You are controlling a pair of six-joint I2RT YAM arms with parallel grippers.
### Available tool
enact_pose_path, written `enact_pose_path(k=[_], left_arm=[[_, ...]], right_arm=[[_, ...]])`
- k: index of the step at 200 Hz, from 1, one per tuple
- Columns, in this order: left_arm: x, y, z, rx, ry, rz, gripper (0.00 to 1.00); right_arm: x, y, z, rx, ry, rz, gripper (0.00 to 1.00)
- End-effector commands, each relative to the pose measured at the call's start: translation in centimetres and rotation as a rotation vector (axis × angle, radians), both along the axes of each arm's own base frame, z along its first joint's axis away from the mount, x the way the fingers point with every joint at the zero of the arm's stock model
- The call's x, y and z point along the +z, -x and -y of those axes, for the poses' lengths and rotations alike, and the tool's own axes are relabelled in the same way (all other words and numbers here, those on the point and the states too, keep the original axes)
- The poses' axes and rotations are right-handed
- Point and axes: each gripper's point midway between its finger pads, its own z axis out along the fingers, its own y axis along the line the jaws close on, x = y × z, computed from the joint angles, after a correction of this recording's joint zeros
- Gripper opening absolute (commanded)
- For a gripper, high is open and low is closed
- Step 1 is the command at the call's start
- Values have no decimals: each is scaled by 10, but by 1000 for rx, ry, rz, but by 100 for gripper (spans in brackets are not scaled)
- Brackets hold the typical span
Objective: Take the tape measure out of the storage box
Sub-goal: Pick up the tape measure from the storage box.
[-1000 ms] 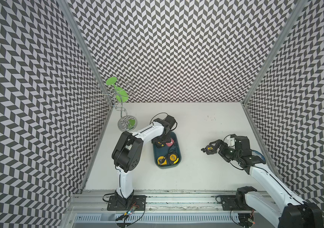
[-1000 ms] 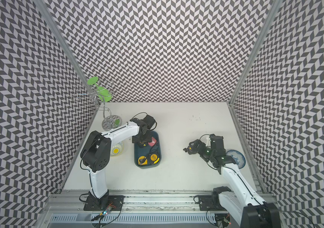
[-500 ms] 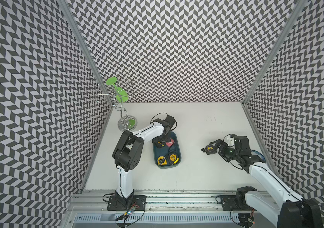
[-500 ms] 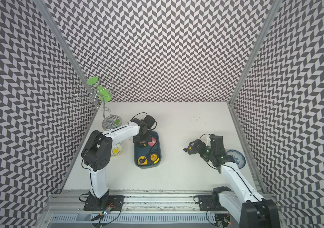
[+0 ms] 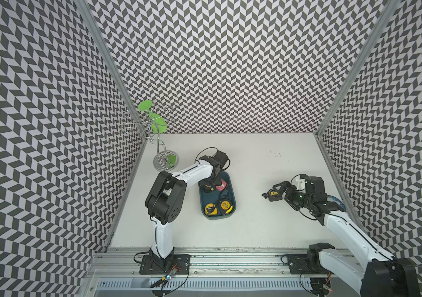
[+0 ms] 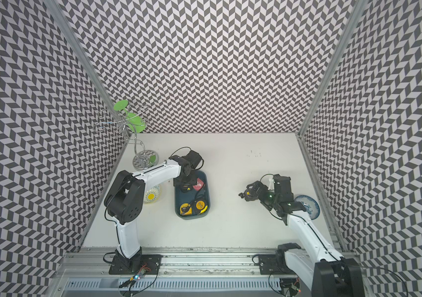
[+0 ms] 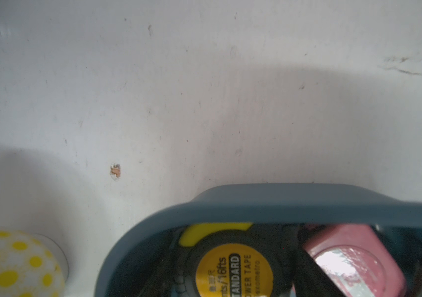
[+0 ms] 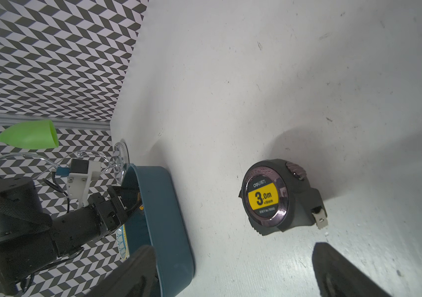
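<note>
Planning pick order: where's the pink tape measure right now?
In both top views the pink tape measure lies at the far end of the storage box, on the robot's right of the black-and-yellow tape measure there.

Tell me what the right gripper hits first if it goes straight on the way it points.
Most likely the grey tape measure on the table, just ahead of the open right gripper; nothing shows between them.

left pincer (image 5: 208,185) narrowed around yellow-labelled tape measure (image 7: 233,270), inside storage box (image 5: 233,203)
</note>
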Motion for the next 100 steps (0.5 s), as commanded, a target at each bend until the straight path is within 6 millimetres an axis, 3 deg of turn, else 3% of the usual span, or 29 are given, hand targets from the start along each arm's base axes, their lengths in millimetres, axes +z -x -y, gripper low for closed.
enact_pose_path(k=[1,50,100], left_arm=[[-14,9,-5,21,0,-61,0],[24,-2,-2,21,12,-3,0],[44,-2,-3,21,18,20,0]], right_arm=[[17,-13,-1,0,-15,67,99],[20,-15,-3,13,-25,77,99],[22,-16,-5,20,-32,84,99]])
